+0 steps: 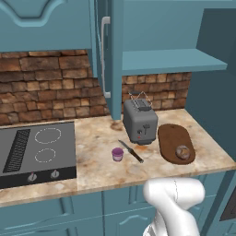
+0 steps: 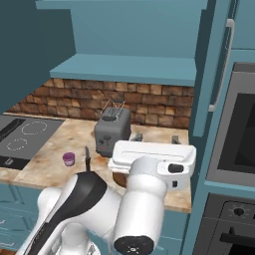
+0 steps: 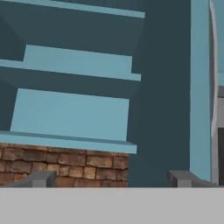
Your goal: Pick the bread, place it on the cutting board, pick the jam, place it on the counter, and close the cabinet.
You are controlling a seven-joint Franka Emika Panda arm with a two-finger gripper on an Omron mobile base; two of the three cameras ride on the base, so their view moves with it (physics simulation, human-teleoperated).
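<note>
You have the bread lying on the cutting board, at the board's near end, close to the counter's front edge and toward its right end. The board lies flat just to the right of the grey toaster, which stands mid-depth on the counter with its slots up.

The jam stands upright on the counter, left of the toaster and a little nearer the front edge, apart from everything but the black knife that lies just to its right, slanting toward the toaster's base. To the left, the black stovetop takes up that end of the worktop.

The cabinet is open: one door stands swung out edge-on above the toaster, silver bar handle facing left, and the bare teal shelf behind it shows. A second door stands open on the right of the right base view, before the oven.

Your gripper is raised and faces the cabinet's shelves; its two fingertips stand wide apart with nothing between them, so the hand is empty and spread.
</note>
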